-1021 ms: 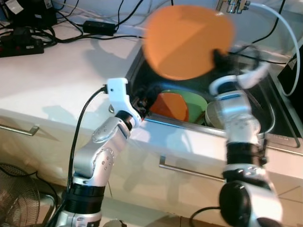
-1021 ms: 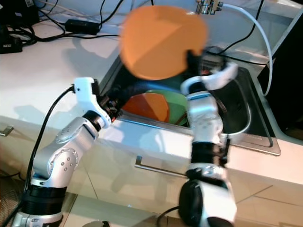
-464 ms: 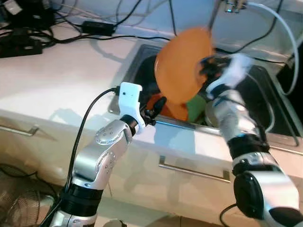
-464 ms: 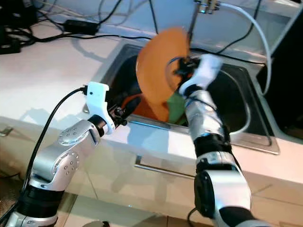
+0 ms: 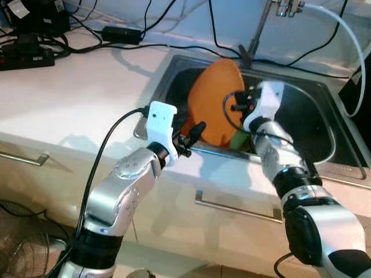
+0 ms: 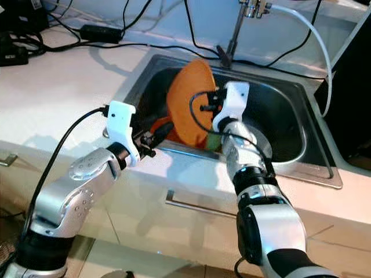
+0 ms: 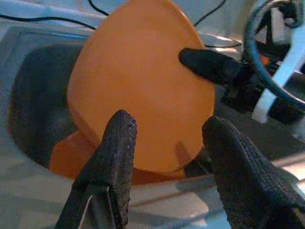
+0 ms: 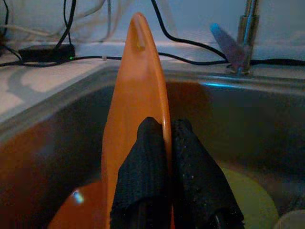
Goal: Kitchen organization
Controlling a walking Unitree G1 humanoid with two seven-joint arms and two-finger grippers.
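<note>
A large orange plate [image 5: 213, 107] stands on edge inside the steel sink [image 5: 316, 110], and my right gripper [image 8: 164, 143] is shut on its rim. Beneath it lie a second orange plate [image 7: 71, 155] and a green plate [image 8: 252, 200]. My left gripper [image 7: 164, 152] hovers open at the sink's front left rim, pointing at the upright plate without touching it; the same gripper [image 5: 194, 132] appears from above in the left eye view.
A faucet [image 6: 235, 29] with a white hose [image 5: 353, 40] rises behind the sink. Black cables and a power strip [image 5: 26, 58] lie on the white counter [image 5: 75, 98] to the left. Drawer handles [image 5: 232, 209] run below the counter's front edge.
The right arm has swung the orange plate from held high and face-on down into the sink, now edge-up. The left gripper barely moved at the sink's front rim.
</note>
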